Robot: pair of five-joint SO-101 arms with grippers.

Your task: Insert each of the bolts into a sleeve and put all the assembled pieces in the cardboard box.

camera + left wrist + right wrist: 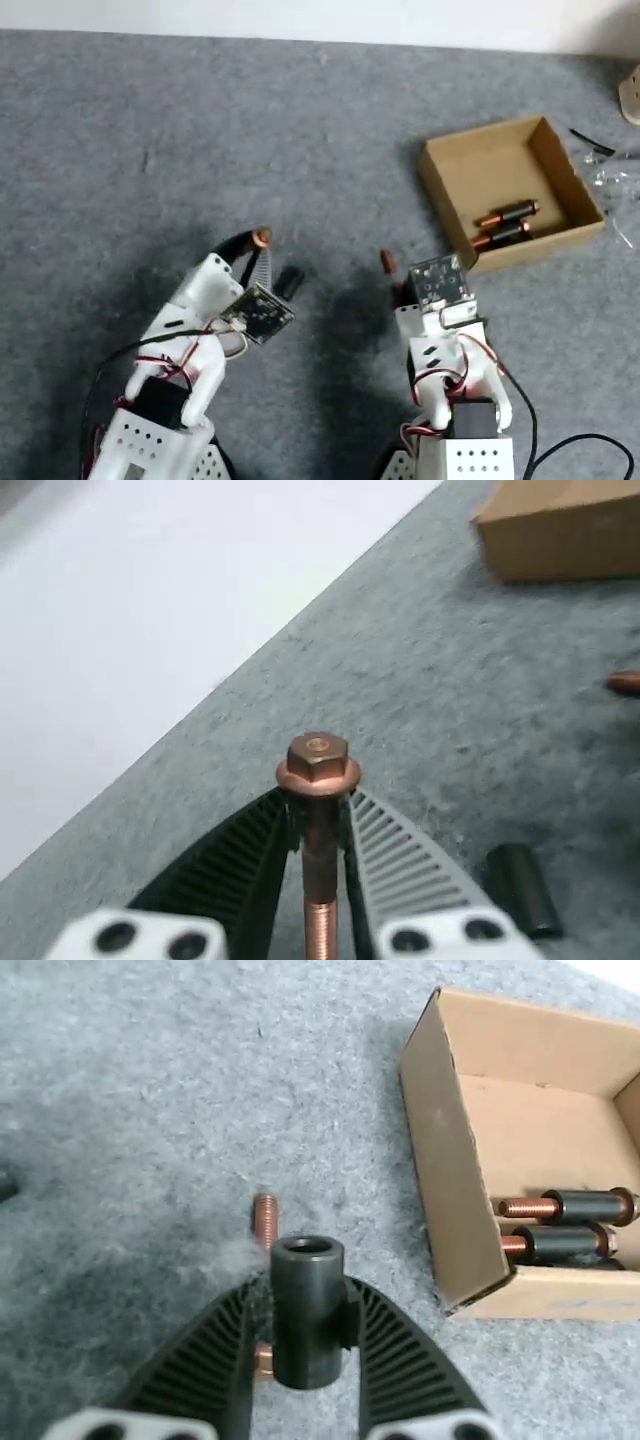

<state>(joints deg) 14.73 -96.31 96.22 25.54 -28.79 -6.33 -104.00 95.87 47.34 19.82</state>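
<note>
Pinching a bolt point(318, 765) close under the head with the left gripper point(318, 805), leaving the hex head clear above the tips and the threaded end hanging down below them. Clamping a sleeve point(306, 1260) across its barrel with the right gripper point(305, 1295), presenting the open bore upward. Lying loose on the felt point(150, 150): a spare bolt point(265, 1218) just beyond the right gripper, a spare sleeve point(522, 888) just beside the left one. Resting side by side inside the box point(440, 1160), two finished pieces point(575, 1207).

Judging both parts as hard metal: stiff, not fragile, light for these arms, tolerating a firm squeeze. Expecting the round, smooth barrel and shank to be rolling or swivelling between the ribbed pads if squeezed off-centre, so gripping square across the middle. Reckoning the thread to be giving the pads some bite, and the plain sleeve wall less. Guessing the fit to be close, so needing bolt and bore lined up on one axis. Suspecting the present hold on the bolt to be suited to insertion, close under the head, with the threaded end free below the jaws.
</note>
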